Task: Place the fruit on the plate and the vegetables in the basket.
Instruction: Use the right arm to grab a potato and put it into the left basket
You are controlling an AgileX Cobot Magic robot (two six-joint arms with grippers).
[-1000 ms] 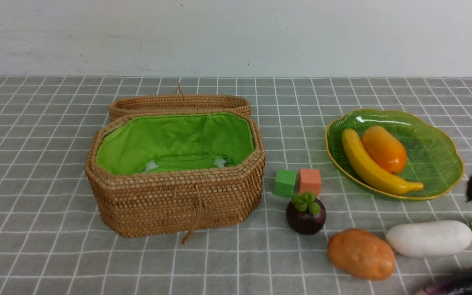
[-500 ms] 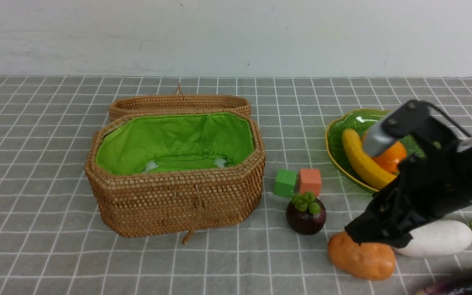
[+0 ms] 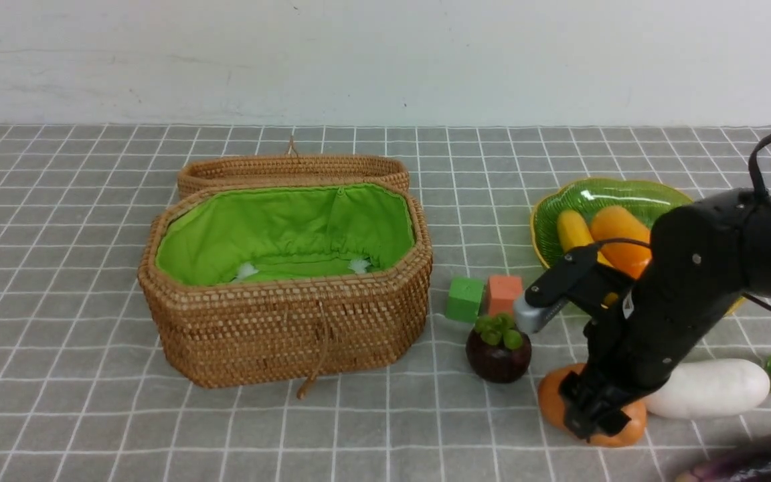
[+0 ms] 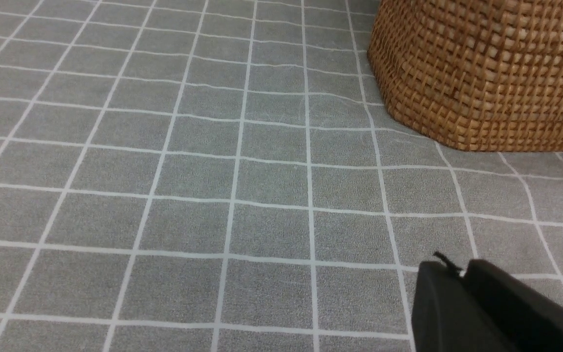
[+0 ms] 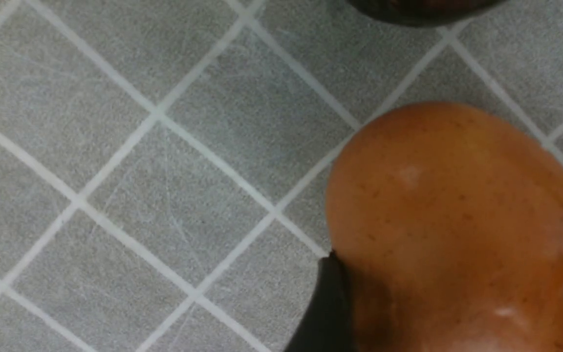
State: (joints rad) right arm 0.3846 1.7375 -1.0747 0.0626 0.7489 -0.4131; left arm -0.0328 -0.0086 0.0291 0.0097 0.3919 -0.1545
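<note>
My right gripper (image 3: 593,415) is down over the brown-orange potato (image 3: 549,395), which lies on the cloth. Its jaws stand wide around the potato (image 5: 457,220), and one black finger (image 5: 325,313) touches its side. The other finger is hidden. The dark-purple mangosteen (image 3: 498,355) stands just left of it. The banana (image 3: 573,231) and mango (image 3: 620,237) lie on the green plate (image 3: 600,191), partly behind the arm. The white radish (image 3: 713,388) and the eggplant (image 3: 747,462) lie at the near right. The open basket (image 3: 285,335) is on the left. My left gripper (image 4: 460,271) is shut, over bare cloth well in front of the basket.
A green cube (image 3: 464,299) and an orange cube (image 3: 502,293) sit between the basket and the plate, just behind the mangosteen. The woven lid (image 3: 292,167) lies behind the basket. The right arm crosses in front of the plate.
The right arm came in from the right edge, swung over the plate and dropped onto the potato. The fruit, vegetables and basket have not moved.
</note>
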